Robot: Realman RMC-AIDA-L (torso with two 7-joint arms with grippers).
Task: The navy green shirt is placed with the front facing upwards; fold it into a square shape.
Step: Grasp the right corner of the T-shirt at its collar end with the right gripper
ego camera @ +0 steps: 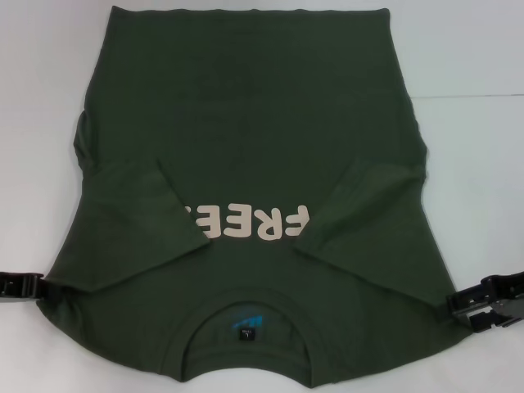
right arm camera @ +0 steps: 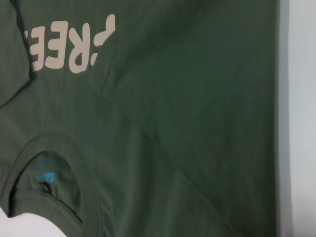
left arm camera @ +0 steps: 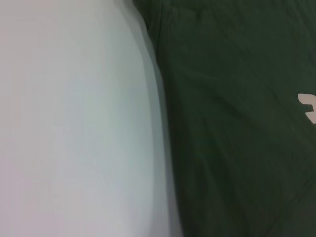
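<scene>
Nearest the head camera lies the collar (ego camera: 246, 315) of the navy green shirt (ego camera: 246, 123), with its blue neck label (ego camera: 244, 321) showing inside the round opening. From there the shirt spreads flat, front up, across the white table (ego camera: 458, 65), the hem farthest away. Both sleeves are folded inward over the chest, partly covering the pale lettering (ego camera: 250, 223). At the shirt's left shoulder edge sits the left gripper (ego camera: 18, 285), low on the table; at the right shoulder edge sits the right gripper (ego camera: 483, 304), its black tip touching the fabric. Whether either pair of fingers is spread or closed, or grips any cloth, I cannot tell.

Seen from the left wrist, the shirt's side edge (left arm camera: 163, 123) runs along the white table (left arm camera: 74, 123), and a scrap of lettering (left arm camera: 308, 106) peeks in; no fingers show.

Seen from the right wrist, green fabric fills the picture, with the lettering (right arm camera: 69, 47), the collar (right arm camera: 86, 173) and a strip of table (right arm camera: 298, 118) beyond the shirt's side edge; no fingers show here either.
</scene>
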